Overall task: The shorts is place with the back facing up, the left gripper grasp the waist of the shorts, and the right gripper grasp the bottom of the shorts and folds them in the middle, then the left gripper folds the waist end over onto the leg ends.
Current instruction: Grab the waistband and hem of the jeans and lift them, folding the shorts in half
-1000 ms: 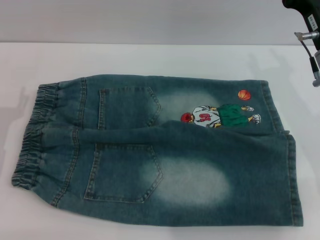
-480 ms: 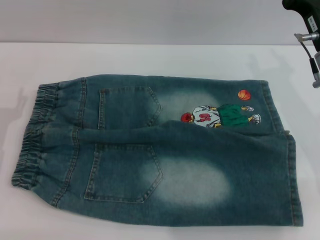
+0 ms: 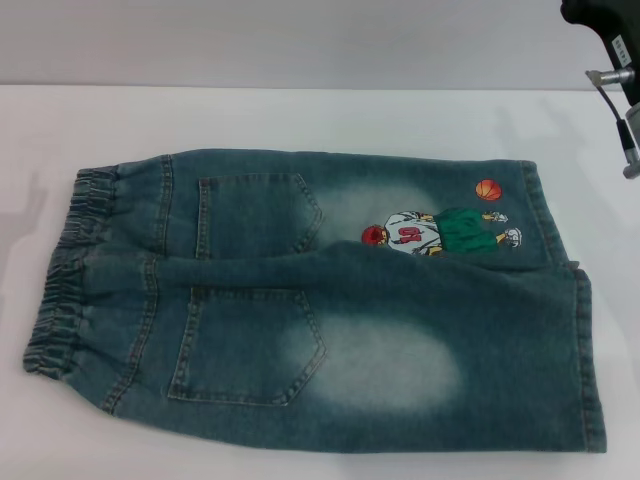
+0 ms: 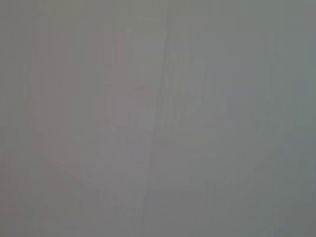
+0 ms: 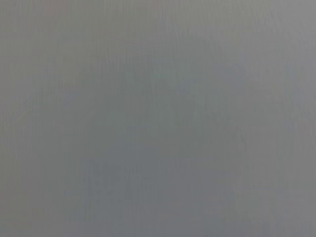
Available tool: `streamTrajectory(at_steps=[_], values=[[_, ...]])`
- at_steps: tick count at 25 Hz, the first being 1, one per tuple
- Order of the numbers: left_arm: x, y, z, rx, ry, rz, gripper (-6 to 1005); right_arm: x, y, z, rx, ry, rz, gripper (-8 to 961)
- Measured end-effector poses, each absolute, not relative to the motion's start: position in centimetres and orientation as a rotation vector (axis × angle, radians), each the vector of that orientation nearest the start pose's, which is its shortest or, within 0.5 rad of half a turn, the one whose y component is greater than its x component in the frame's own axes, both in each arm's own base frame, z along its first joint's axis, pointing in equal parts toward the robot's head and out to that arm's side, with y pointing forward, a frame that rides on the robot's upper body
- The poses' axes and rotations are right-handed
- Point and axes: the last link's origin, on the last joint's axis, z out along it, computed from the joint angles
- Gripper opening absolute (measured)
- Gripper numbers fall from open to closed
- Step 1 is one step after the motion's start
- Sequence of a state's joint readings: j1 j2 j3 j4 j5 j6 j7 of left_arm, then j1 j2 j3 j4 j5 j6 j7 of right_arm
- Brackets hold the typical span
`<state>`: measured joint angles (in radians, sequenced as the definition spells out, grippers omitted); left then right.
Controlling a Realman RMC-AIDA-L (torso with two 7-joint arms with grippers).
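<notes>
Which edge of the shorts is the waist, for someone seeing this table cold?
On the white table lie blue-green washed denim shorts, back pockets up. Follow them to the robot's left: the waist is that narrow, puckered elastic band. Unlike the flat, straight stitched leg hems at the opposite, wider end, it is gathered into ruffles.

The shorts [image 3: 330, 310] lie flat on the surface [image 3: 300, 115], back pockets up. The waist [image 3: 62, 270] is at the left end and the bottom of the shorts [image 3: 575, 330] at the right end. The near leg overlaps the far one along the middle. The right pincer [image 3: 610, 60] hangs above the surface's far right corner, apart from the shorts.
</notes>
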<state>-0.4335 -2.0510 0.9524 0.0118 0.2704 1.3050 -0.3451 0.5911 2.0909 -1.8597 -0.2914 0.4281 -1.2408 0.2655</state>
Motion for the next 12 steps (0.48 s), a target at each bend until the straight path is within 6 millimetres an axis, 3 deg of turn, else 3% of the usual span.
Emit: streamTrajectory(at_steps=[7, 12], values=[[-36.3, 32.3, 5.1, -1.322, -0.61, -0.82, 786, 22.1, 39.5, 0.7, -1.58, 0.351, 1.099, 633], [-34.5, 33.2, 5.0, -1.435, -0.584, -0.922, 785, 22.2, 39.5, 0.7, -1.578, 0.352, 1.095, 632]])
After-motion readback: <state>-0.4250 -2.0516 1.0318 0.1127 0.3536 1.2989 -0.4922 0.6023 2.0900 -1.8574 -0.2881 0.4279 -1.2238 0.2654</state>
